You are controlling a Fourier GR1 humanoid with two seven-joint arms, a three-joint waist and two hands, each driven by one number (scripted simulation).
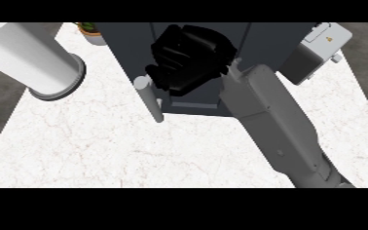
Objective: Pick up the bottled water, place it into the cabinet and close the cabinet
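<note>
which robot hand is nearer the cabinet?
Right. The right robot hand is up against the dark cabinet front, beside its grey handle. The left robot hand isn't in view, so its distance can't be judged.

You are getting a single view here, taken from the robot's head and looking steeply down onto the white marble-patterned counter top (108, 146). The camera is sitting close: the dark grey box-shaped cabinet (129, 53) is filling the upper middle and running out past the top, and the grey right forearm (277, 122) is coming in from the lower right edge. With only this one view, no second camera is sharing any part of the scene.
</note>
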